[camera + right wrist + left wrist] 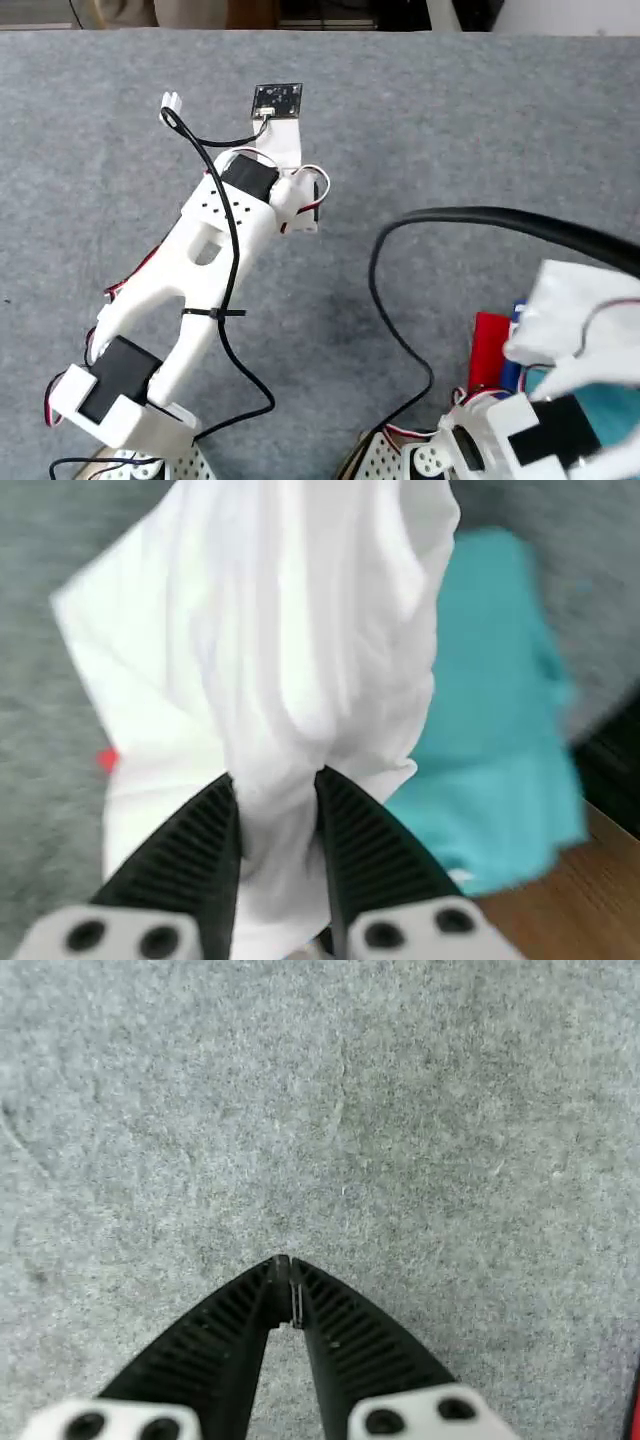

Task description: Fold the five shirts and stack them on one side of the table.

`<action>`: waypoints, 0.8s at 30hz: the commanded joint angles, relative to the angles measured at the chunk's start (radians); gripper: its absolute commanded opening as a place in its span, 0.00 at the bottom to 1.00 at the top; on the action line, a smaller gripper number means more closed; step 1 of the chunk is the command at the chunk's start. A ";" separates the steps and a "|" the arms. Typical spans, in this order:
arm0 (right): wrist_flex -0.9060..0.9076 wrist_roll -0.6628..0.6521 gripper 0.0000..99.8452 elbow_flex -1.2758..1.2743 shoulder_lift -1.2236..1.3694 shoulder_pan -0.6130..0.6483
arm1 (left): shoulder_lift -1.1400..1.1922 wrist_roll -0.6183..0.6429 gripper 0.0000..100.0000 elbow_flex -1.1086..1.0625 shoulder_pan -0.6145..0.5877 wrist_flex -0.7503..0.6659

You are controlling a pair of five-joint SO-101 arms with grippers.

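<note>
My left gripper (283, 1278) hangs over the bare grey table (450, 130) toward the far middle, its jaws closed tip to tip with nothing between them. My right gripper (275, 790) is at the near right corner, jaws pinched on a bunched fold of the white shirt (300, 630), which spreads out from them above the pile there. Beneath it lies a teal shirt (490, 710) on the right, and a red shirt (490, 350) pokes out on the left with a strip of blue cloth (512, 375) just beside it.
</note>
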State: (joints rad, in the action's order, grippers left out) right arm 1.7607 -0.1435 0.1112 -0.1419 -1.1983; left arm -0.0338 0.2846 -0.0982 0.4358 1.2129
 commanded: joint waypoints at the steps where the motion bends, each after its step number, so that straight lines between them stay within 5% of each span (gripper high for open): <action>1: 0.020 -0.100 0.00 -0.002 -0.059 -0.140 | -0.050 -0.009 0.02 0.009 0.006 0.006; 11: 0.020 -0.285 0.01 -0.054 -0.058 -0.294 | -0.050 -0.051 0.02 0.011 0.003 0.032; 19: 0.020 -0.302 0.38 -0.087 -0.071 -0.300 | -0.059 -0.057 0.14 0.046 -0.137 0.143; 24: 0.020 -0.356 0.39 -0.093 -0.225 -0.291 | -0.061 -0.098 0.11 0.110 -0.281 0.285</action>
State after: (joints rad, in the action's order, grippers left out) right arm 1.7607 -0.4733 0.0222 -0.2463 -1.4822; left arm -0.0430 0.2263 -0.0583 0.2302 1.4293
